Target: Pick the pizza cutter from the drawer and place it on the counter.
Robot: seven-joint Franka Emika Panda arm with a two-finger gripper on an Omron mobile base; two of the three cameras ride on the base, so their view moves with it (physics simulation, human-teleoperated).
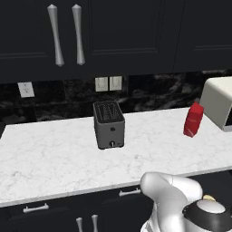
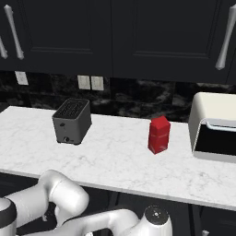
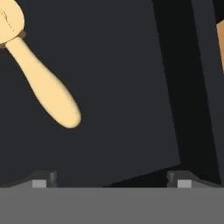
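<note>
Two dark fingertips of the tool stand at the bottom edge of the hand view, far apart, with nothing between them. They point at a flat dark drawer floor. The pizza cutter lies on that floor in the upper left of the frame, well clear of both tips. It is pale tan, with a rounded, tapered handle that slants down toward the centre and a paler round wheel cut off by the top left corner. A darker vertical wall runs down the right side of the frame.

In the base views the arm is folded low: its white elbow bulges at the bottom right of the left base view, below the front edge of the table. The white marble table carries a dark grey toaster near the middle, a red carton to its right and a cream appliance at the right edge. Dark cabinets with silver handles hang above.
</note>
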